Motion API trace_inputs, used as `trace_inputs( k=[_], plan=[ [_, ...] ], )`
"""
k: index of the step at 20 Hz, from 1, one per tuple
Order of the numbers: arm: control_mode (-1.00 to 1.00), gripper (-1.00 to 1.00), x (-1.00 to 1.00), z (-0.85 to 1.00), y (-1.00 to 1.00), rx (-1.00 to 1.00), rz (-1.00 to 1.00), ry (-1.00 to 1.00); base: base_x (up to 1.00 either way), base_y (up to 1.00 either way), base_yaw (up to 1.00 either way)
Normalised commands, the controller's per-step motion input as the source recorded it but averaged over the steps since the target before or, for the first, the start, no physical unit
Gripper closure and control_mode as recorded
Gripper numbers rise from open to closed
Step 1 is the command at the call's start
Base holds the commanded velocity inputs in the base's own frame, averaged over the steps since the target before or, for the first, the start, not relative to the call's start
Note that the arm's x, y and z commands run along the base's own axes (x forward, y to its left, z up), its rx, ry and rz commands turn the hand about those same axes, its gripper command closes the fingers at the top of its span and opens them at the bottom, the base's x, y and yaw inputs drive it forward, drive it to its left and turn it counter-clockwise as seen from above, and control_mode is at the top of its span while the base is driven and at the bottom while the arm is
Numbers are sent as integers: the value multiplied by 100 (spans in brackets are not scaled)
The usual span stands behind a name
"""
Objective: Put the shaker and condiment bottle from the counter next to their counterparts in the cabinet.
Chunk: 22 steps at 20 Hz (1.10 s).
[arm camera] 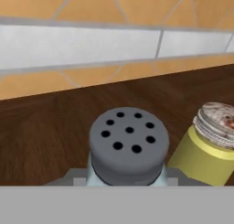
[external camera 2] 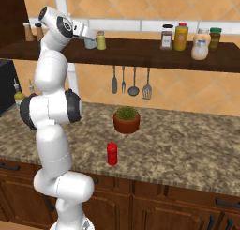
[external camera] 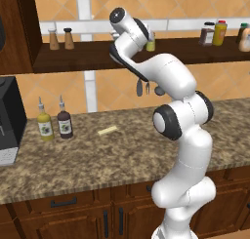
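The two-finger gripper (external camera 2: 89,39) grips the pale blue-grey shaker (arm camera: 127,150) beside the yellow-green shaker (arm camera: 205,147) (holed grey cap close up). The right base view alone shows the red squeeze bottle (external camera 2: 111,153) on the speckled counter (external camera 2: 187,154)

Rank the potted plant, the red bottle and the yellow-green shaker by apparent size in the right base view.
1. potted plant
2. red bottle
3. yellow-green shaker, though it stands farther from the camera, so its true size is unsure.
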Motion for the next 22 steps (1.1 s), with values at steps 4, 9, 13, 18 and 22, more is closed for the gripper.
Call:
trace_inputs(
  k=[4, 9, 13, 18, 22],
  plan=[
    [-100, -100, 0, -5, 9, 0, -1, 0, 0, 0, 0],
    [-100, -100, -19, 0, 5, 1, -2, 0, 0, 0, 0],
    [-100, -100, -73, 0, 0, 4, -6, -1, 0, 0, 0],
    [-100, -100, -100, 0, 0, 7, -7, -5, 0, 0, 0],
    [-100, -100, -100, -7, -6, 3, -8, -13, 0, 0, 0]
  ],
)
